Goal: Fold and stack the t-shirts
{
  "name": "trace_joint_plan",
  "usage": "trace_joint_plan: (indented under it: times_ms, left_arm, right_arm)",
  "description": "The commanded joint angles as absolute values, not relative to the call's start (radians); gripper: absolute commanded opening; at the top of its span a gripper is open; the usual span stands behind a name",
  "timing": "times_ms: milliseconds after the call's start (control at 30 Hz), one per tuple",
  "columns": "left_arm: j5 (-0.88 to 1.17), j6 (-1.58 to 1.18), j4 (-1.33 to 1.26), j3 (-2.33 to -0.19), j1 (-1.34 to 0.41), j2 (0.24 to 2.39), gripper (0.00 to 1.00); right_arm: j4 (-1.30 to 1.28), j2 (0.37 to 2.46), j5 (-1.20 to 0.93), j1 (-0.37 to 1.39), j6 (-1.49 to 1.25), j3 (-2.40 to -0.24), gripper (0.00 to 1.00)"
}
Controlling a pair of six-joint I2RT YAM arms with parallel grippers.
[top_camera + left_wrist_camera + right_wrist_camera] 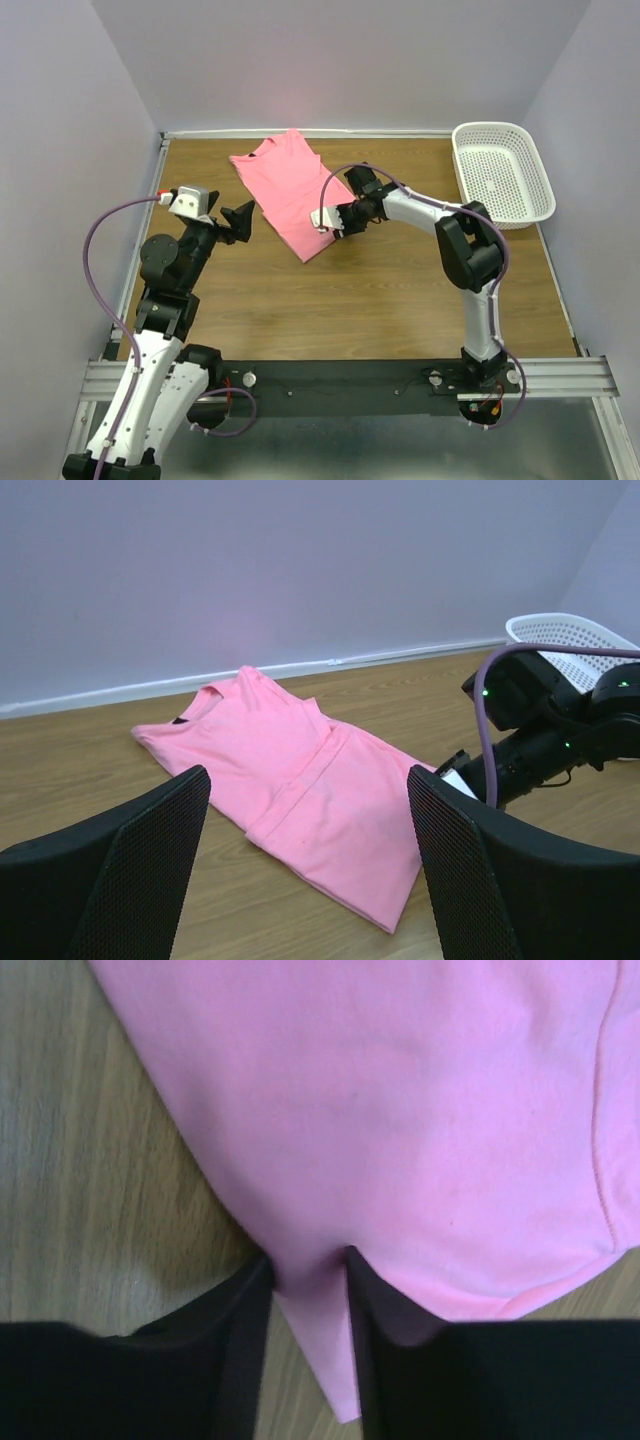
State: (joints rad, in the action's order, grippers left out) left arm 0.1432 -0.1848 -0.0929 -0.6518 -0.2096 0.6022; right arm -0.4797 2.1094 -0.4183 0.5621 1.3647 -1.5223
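Note:
One salmon-pink t-shirt (pixel 285 190) lies on the wooden table, folded into a long strip running diagonally, neck end toward the far wall. It also shows in the left wrist view (pixel 310 790) and the right wrist view (pixel 400 1110). My right gripper (pixel 325 222) is closing on the shirt's right edge near its near end; the cloth is between the black fingers (pixel 308 1260). My left gripper (pixel 240 222) is open and empty, held above the table just left of the shirt and facing it (pixel 308 780).
A white plastic mesh basket (pixel 500 172) stands at the back right corner, also seen in the left wrist view (pixel 570 630). The table (pixel 350 300) is bare wood, walled on three sides. The right arm (pixel 440 215) reaches across toward the shirt.

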Motion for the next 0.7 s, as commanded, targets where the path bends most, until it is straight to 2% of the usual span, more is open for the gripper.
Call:
trace_joint_plan:
  times_ms: [0,100,133,200,467,533,567,600,667]
  left_arm:
    - [0.245,-0.115,-0.055,-0.701,-0.207,0.578,0.88]
    - [0.339,-0.101,-0.067,-0.703,-0.207,0.595,0.86]
    - [0.365,-0.094,-0.069,-0.704,-0.207,0.606,0.85]
    - [0.426,-0.058,-0.067,-0.719,-0.209,0.633,0.81]
    - [0.549,0.245,-0.123,-0.703,-0.342,0.56,0.82]
    - [0.537,0.325,-0.138,-0.674,-0.444,0.56,0.84]
    - [0.528,0.345,-0.143,-0.666,-0.481,0.578,0.83]
    - [0.522,0.4,-0.144,-0.649,-0.579,0.59,0.84]
    - [0.433,0.448,-0.14,-0.621,-0.697,0.627,0.84]
  right_arm:
    - [-0.469,2.128,-0.347,0.568,1.4,-1.474,0.38]
    - [-0.474,2.115,-0.339,0.569,1.385,-1.441,0.25]
    - [-0.48,2.109,-0.342,0.568,1.376,-1.433,0.11]
    - [-0.489,2.079,-0.347,0.568,1.336,-1.385,0.01]
    - [-0.705,1.785,-0.457,0.577,1.189,-1.063,0.01]
    - [-0.725,1.702,-0.486,0.583,1.167,-0.941,0.09]
    - [-0.727,1.665,-0.517,0.584,1.157,-0.908,0.19]
    - [-0.729,1.593,-0.532,0.584,1.111,-0.884,0.41]
    - [-0.729,1.531,-0.551,0.58,1.05,-0.887,0.53]
